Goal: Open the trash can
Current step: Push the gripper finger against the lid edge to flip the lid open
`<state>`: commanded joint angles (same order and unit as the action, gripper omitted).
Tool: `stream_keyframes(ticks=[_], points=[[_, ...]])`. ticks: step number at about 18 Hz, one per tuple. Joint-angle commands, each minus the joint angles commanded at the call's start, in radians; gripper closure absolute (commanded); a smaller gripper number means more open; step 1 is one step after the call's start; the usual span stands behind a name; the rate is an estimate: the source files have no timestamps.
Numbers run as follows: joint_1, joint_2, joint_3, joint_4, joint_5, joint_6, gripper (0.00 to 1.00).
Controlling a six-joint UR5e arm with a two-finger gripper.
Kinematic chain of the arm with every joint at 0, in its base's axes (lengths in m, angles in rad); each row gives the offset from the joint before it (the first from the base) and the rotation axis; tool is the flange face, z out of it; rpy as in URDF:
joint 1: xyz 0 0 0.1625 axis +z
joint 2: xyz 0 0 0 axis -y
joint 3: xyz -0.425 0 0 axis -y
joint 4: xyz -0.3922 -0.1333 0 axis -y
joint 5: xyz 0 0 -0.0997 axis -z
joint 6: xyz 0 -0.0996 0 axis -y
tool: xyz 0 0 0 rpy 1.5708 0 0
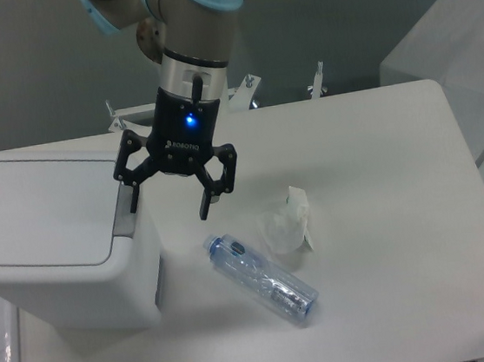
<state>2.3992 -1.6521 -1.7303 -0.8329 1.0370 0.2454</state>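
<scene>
Hovering with jaws spread and nothing held, the gripper point(169, 201) has one finger just above the grey push-button tab point(124, 214) of the trash can point(56, 241) at the counter's point(386, 217) left. Its lid lies shut; pressing remains.

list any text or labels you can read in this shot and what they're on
"ROBOTIQ" on the claw body, small white letters under the blue light, only just legible.
Bottle: a label with dark print, too blurred to read.
Crumpled wrapper: plain white, no legible words.
Trash can: no text visible.
</scene>
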Motion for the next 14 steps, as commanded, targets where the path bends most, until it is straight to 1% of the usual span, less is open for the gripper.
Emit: stream_keyframes(ticks=[14], points=[[-0.003,-0.011,-0.009,0.002,0.0,-0.002,0.0]])
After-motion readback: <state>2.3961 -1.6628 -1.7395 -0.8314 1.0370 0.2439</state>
